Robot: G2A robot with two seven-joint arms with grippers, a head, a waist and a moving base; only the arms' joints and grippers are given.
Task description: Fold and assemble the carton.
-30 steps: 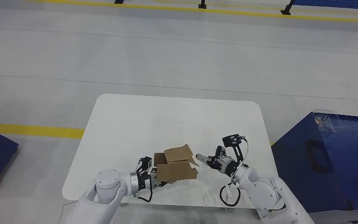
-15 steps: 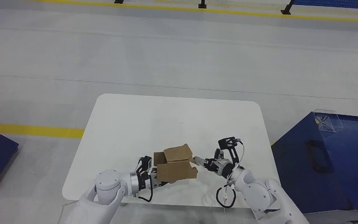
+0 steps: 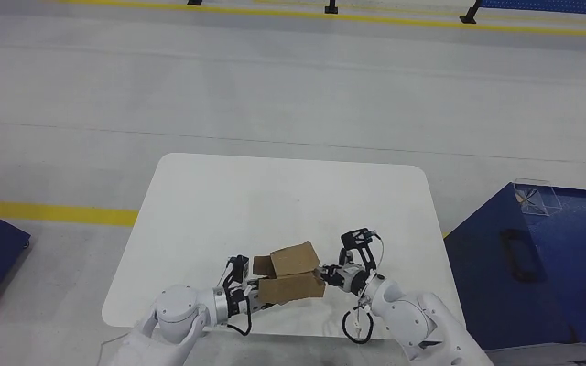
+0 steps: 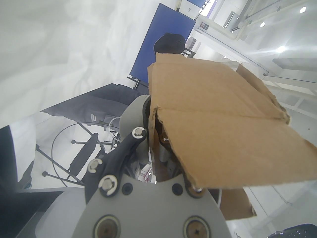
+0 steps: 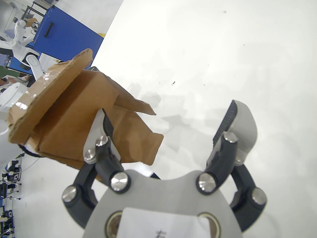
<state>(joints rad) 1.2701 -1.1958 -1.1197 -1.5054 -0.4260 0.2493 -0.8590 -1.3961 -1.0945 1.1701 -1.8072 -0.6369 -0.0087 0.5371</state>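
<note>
Nearest the robot, the left hand (image 3: pixel 247 286) meets the carton (image 3: pixel 288 273) at its left end. In the left wrist view one dark fingertip (image 4: pixel 169 43) reaches over the far rim of the carton (image 4: pixel 223 115). A cardboard wall stands in the grip, and a broad brown flap hides the other finger. This hand is closed on the carton and holds it. At the carton's opposite end, the right hand (image 3: pixel 327 274) comes in from the robot's right with its jaws spread wide. In the right wrist view the right hand (image 5: pixel 171 115) has one ribbed finger (image 5: pixel 105 125) lying against the side of the carton (image 5: pixel 74 115). The other finger stands well apart from the carton, with bare white surface beyond it. The carton is plain brown corrugated board, only partly formed. It is slightly tilted, and loose flaps fan out at the end facing the right hand. One flap point juts past the finger that touches the carton. Whether the carton's underside touches the surface below cannot be told. Under the carton is the white table (image 3: pixel 275 192), with rounded corners. Its near edge runs just on the robot's side of the carton, and most of its top stretches away beyond the carton. Farther out, on the carton's right, stands a blue cabinet (image 3: pixel 522 265). On the carton's left, a yellow line (image 3: pixel 64 214) crosses the pale grey floor (image 3: pixel 293 82).
</note>
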